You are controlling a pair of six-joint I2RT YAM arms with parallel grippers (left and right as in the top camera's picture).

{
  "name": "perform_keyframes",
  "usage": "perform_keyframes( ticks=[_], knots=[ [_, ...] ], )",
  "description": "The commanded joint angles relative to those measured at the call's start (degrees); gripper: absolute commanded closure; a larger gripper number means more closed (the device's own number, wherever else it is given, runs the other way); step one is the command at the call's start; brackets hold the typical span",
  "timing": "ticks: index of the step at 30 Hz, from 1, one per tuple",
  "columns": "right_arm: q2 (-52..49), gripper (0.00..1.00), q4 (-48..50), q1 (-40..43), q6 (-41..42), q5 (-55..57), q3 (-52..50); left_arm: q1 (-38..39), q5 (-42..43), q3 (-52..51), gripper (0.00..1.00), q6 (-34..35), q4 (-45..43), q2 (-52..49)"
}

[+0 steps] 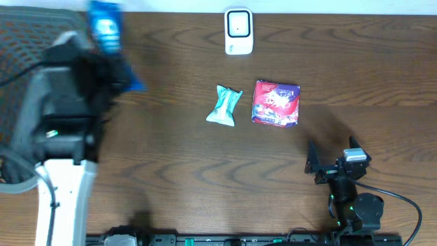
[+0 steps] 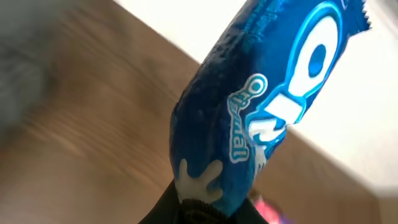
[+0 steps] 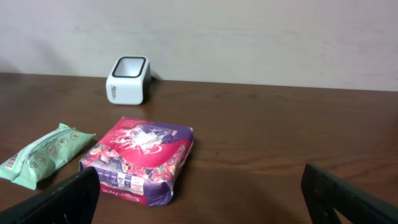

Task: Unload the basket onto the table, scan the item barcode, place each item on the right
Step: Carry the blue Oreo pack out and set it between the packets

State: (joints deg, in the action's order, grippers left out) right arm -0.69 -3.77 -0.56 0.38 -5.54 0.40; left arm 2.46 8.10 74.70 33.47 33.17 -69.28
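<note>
A blue cookie packet (image 2: 249, 112) with white lettering fills the left wrist view, tilted, with my left gripper (image 2: 208, 208) shut on its lower end. From overhead the packet (image 1: 106, 27) is blurred and raised near the table's far left corner, left of the white scanner (image 1: 238, 31). The scanner (image 3: 128, 79) stands at the back edge with its window facing up. My right gripper (image 1: 332, 158) is held up at the front right, open, nothing between its fingers (image 3: 68, 199). No barcode shows on the packet's visible face.
A red and purple box (image 1: 276, 103) and a green pouch (image 1: 225, 105) lie side by side mid-table, in front of the scanner. The box (image 3: 140, 158) is just ahead of my right gripper. A grey plastic basket (image 1: 20, 41) sits at the far left.
</note>
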Motion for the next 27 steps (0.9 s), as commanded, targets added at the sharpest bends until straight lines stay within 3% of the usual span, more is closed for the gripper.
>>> perform_keyframes(
  ticks=[1,5,11,14,19,23,27],
  knots=[
    [0.31,0.01,-0.20,-0.72,-0.66,0.07,-0.04,9.03,-6.01,0.55,0.92,-0.81,-0.33,-5.18],
    [0.31,0.01,-0.20,-0.72,-0.66,0.07,-0.02,15.63,-7.52,0.55,0.93,0.35,-1.97,-12.46],
    [0.31,0.01,-0.22,-0.72,-0.66,0.07,-0.04,21.51,-7.02,0.55,0.93,11.98,-8.13,-24.46],
    [0.31,0.01,-0.22,-0.72,-0.66,0.07,-0.02,24.17,-6.75,0.55,0.92,13.86,-12.83,-29.07],
    [0.31,0.01,-0.22,-0.72,-0.66,0.07,-0.02,28.30,-4.11,0.55,0.93,16.63,-19.74,-34.58],
    [0.31,0.01,-0.22,-0.72,-0.66,0.07,-0.04,30.80,-4.24,0.55,0.92,21.53,-20.92,-37.83],
    [0.31,0.01,-0.22,-0.72,-0.66,0.07,-0.04,31.98,-4.24,0.55,0.92,21.49,-20.87,-40.26]
  ],
)
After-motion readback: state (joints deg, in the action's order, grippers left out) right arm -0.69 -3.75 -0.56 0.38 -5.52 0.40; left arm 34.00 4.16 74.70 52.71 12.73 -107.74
